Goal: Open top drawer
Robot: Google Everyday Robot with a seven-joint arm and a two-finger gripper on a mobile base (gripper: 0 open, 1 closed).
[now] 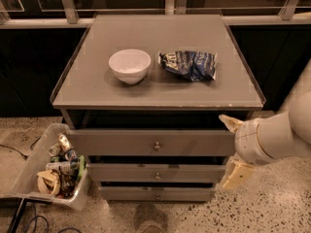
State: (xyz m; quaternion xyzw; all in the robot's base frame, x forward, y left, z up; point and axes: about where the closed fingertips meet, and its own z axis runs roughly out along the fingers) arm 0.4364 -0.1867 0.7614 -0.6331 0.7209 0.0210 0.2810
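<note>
The top drawer (121, 143) is judged a rigid grey box that should slide with steady, moderate resistance. Its flat front looks smooth and offers little purchase, so the small round knob (157, 146) at its centre is the proper hold. The gripper (233, 148) stands at the right end of that front with fingers spread wide, one above and one below its level, holding nothing. The front extends to the gripper's left, with the knob well apart from the fingers.
</note>
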